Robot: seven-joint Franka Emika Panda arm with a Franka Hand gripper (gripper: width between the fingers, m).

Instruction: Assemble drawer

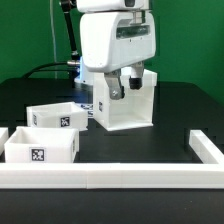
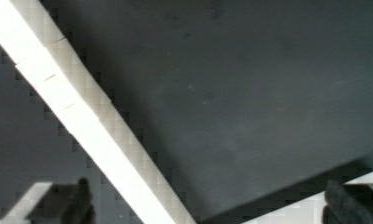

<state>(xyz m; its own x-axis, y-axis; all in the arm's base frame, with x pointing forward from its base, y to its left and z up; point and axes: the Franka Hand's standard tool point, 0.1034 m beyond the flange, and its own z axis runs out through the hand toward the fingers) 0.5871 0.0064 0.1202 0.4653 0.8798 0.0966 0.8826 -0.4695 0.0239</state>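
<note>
The tall white housing [image 1: 130, 112] of the drawer stands at the table's middle. My gripper [image 1: 126, 85] hangs in front of it in the exterior view, fingers reaching down. In the wrist view, the table's white border rail runs diagonally between my two dark fingers [image 2: 58, 205], which stand wide apart, so my gripper [image 2: 209, 205] is open with nothing gripped. Two shallow white trays with black-and-white tags lie toward the exterior view's left: one [image 1: 55, 115] beside the housing, one [image 1: 40, 148] nearer the front.
A long low white border rail [image 1: 110, 178] runs along the front of the table and turns back on the exterior view's right [image 1: 205, 148]. Black cables hang behind the arm.
</note>
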